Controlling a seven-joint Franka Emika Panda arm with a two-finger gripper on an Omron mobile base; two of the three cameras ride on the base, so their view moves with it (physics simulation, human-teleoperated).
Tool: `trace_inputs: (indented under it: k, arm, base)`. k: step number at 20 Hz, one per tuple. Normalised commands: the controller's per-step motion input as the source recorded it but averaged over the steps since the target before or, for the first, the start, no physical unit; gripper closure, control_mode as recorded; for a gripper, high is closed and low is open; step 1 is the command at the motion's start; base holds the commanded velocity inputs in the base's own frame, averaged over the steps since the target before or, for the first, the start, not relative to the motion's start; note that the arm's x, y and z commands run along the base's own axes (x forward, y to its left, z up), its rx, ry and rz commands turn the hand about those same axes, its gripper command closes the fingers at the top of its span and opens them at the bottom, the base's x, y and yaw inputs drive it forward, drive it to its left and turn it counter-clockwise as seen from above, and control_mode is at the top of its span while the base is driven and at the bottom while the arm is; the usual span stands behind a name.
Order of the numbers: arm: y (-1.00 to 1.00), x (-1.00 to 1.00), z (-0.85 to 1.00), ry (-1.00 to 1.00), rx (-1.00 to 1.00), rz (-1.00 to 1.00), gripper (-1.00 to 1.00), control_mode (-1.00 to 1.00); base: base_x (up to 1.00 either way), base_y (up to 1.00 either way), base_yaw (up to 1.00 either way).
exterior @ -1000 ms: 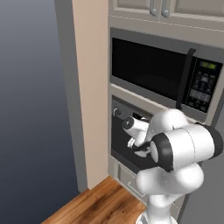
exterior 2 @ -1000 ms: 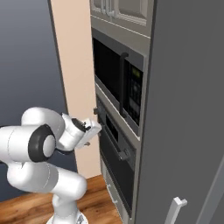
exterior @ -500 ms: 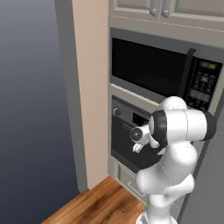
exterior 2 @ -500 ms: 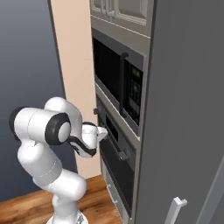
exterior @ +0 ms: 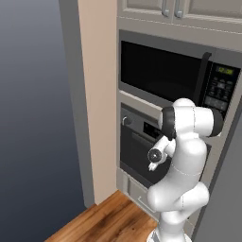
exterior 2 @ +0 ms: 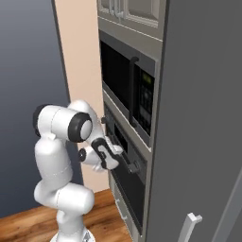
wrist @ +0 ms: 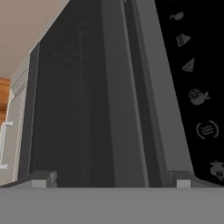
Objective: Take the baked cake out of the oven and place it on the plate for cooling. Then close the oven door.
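Grey steel built-in wall oven (exterior: 142, 151) sits below black microwave with vertical handle (exterior: 165, 71), in tall cabinet column. Wide dark-glass oven door with horizontal bar handle (wrist: 83, 109) shut, close before hand camera. White arm's fingers (wrist: 111, 179) spread wide apart, empty, tips just in front of door handle (wrist: 127, 100). Wood floor (exterior: 104, 222) below.

The left base view looks from behind the arm's left side, forward and a bit down, at the oven (exterior: 142, 151) and the microwave (exterior: 175, 75) above it. The right base view sees the same oven (exterior 2: 124, 163) and microwave (exterior 2: 127, 90) slantwise. The hand view sits very close to the oven door (wrist: 83, 109).
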Motion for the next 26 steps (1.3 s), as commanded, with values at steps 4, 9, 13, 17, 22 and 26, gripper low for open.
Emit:
trace_inputs:
  k: [4,9,13,17,22,26]
  arm:
    - [0.0,0.38,-0.19,0.0,-0.02,0.01,-1.0,-1.0]
    - [0.0,0.46,-0.09,0.0,-0.01,0.0,-1.0,-1.0]
    - [0.0,0.58,-0.07,0.0,-0.01,0.0,-1.0,-1.0]
    - [-0.04,0.59,-0.23,0.04,-0.04,0.0,-1.0,-1.0]
    - [-0.11,0.58,-0.4,0.1,-0.05,0.0,-1.0,-1.0]
    - [0.0,0.51,-0.36,0.32,-0.02,0.0,1.0,-1.0]
  base:
    - [0.0,0.0,0.0]
    - [0.0,0.0,0.0]
    - [0.0,0.0,0.0]
    - [0.0,0.0,0.0]
    - [0.0,0.0,0.0]
    - [0.0,0.0,0.0]
